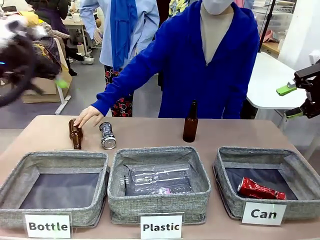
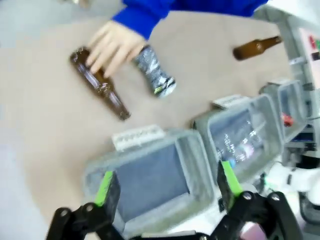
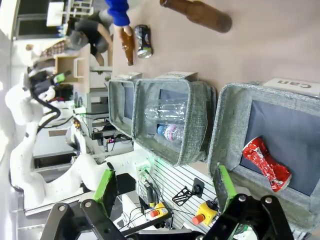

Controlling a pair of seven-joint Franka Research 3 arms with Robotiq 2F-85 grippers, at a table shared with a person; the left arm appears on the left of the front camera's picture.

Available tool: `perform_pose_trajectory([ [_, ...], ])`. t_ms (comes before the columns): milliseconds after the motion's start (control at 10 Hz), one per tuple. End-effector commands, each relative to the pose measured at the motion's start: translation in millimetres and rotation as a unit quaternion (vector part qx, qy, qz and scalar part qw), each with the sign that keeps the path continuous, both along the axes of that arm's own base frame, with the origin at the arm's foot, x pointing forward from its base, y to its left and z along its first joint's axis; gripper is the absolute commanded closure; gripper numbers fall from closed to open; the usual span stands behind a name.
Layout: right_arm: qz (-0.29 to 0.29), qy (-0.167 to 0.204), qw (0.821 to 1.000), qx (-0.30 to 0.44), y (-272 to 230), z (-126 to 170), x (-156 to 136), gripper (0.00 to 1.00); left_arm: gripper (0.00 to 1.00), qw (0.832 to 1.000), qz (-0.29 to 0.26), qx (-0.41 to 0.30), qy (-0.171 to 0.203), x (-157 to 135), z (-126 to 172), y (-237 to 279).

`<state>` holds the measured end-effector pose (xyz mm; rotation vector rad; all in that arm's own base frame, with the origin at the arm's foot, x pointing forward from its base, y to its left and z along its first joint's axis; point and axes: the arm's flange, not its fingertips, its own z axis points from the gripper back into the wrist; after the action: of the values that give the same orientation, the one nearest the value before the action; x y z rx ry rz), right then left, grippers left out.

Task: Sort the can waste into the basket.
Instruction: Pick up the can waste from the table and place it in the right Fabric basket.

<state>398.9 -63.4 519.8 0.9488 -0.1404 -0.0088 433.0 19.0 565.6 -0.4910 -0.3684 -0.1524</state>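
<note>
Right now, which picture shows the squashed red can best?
The right wrist view: the red can lies whole and large in the basket. The front view shows it smaller; the left wrist view, a blurry speck.

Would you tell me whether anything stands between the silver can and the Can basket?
Yes: an upright brown bottle stands on the table, roughly between the silver can and the Can basket.
</note>
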Motion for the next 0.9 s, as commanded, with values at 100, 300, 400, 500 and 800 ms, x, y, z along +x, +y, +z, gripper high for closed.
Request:
perform_pose_trajectory([
  [100,0.007,-0.006,1.000,-0.001,-2.1,2.2,-0.8,0.00,0.00,0.999,0.025,-0.032,0.023,-94.1,-9.4,97.9],
  [300,0.007,-0.006,1.000,-0.001,-2.1,2.2,-0.8,0.00,0.00,0.996,0.036,-0.069,0.048,-109.6,-35.3,131.2],
  [400,0.007,-0.006,1.000,-0.001,-2.1,2.2,-0.8,0.00,0.00,0.995,0.038,-0.080,0.048,-114.3,-47.4,143.5],
  [500,0.007,-0.006,1.000,-0.001,-2.1,2.2,-0.8,0.00,0.00,0.994,0.043,-0.093,0.045,-118.8,-52.1,152.5],
  [800,0.007,-0.006,1.000,-0.001,-2.1,2.2,-0.8,0.00,0.00,0.996,0.020,-0.074,0.047,-109.4,-50.7,148.2],
])
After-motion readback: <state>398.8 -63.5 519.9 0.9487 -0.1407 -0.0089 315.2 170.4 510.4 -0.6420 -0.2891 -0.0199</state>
